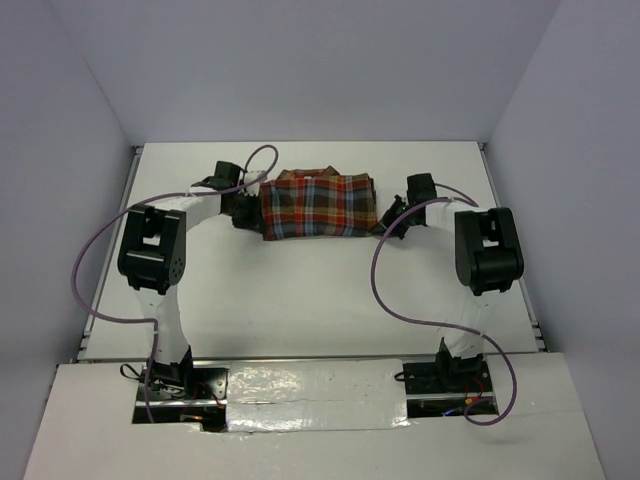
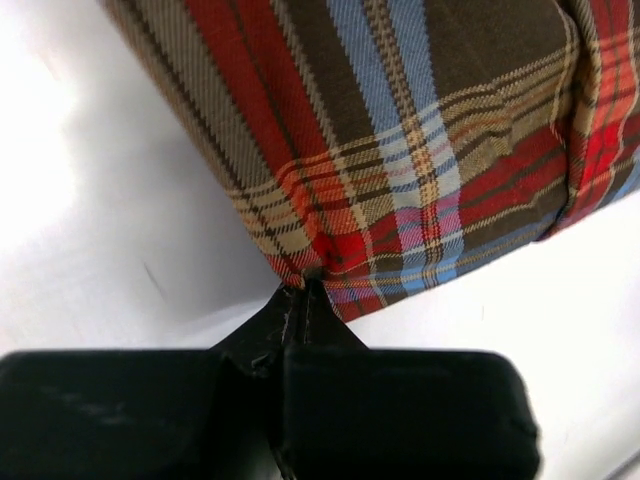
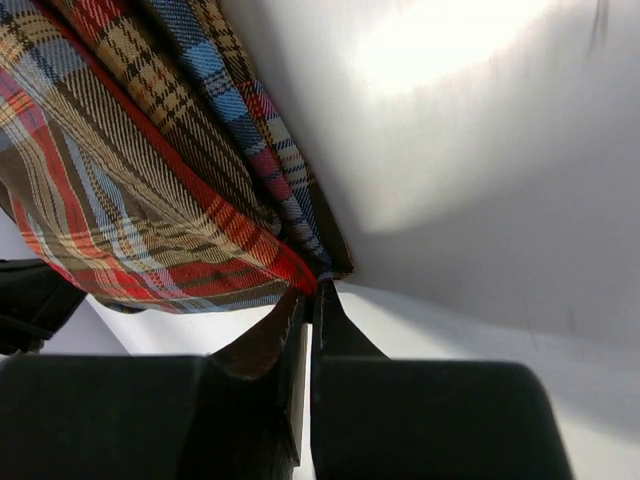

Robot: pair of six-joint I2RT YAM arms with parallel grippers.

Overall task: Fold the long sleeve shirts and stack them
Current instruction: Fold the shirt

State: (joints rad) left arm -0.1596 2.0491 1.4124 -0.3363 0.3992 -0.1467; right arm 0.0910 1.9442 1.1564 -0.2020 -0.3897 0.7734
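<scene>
The plaid flannel shirt (image 1: 318,205), in red-orange, brown and light blue checks, lies folded into a compact rectangle at the far middle of the white table (image 1: 300,300). My left gripper (image 1: 252,207) is at its left edge. In the left wrist view the jaws (image 2: 303,288) are shut on the near corner of the shirt (image 2: 400,150). My right gripper (image 1: 386,222) is at the shirt's right edge. In the right wrist view its jaws (image 3: 312,292) are shut on a corner of the folded layers of the shirt (image 3: 130,180). The collar and neck label are hidden.
Grey walls close in the table at the back and both sides. Purple cables (image 1: 85,270) loop off both arms over the table. The arm bases (image 1: 170,380) stand at the near edge on a foil-covered strip.
</scene>
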